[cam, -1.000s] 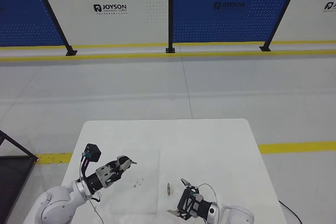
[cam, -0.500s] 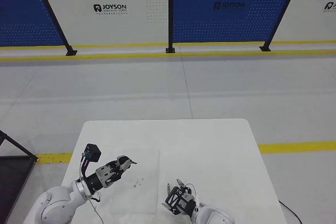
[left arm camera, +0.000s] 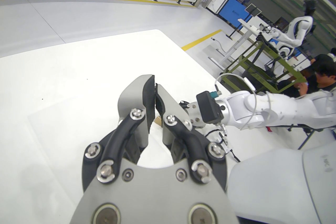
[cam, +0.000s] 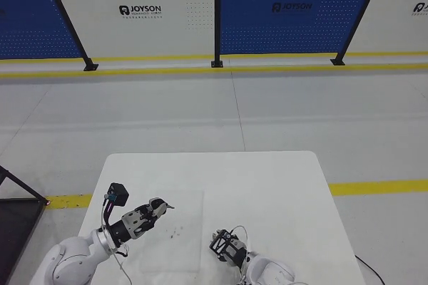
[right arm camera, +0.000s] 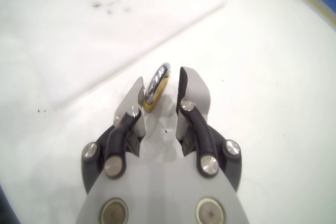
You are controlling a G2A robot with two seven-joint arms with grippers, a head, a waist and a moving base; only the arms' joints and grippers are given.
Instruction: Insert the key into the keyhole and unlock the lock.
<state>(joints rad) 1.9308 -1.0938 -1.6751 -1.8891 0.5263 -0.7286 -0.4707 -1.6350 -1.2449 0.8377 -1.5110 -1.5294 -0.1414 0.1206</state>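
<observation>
Right gripper (right arm camera: 162, 78), shifted leftward at lower centre, now brackets the edge-standing lock (right arm camera: 155, 89) with jaws spread, ready to clamp it; left gripper (cam: 159, 207), lower left, stays pinched on the key (cam: 169, 206), awaiting insertion.

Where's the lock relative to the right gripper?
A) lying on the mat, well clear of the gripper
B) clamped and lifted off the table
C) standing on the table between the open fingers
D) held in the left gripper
C: the right wrist view shows the lock standing on edge on the table inside the right gripper, whose fingers stand apart with a clear gap on one side.
</observation>
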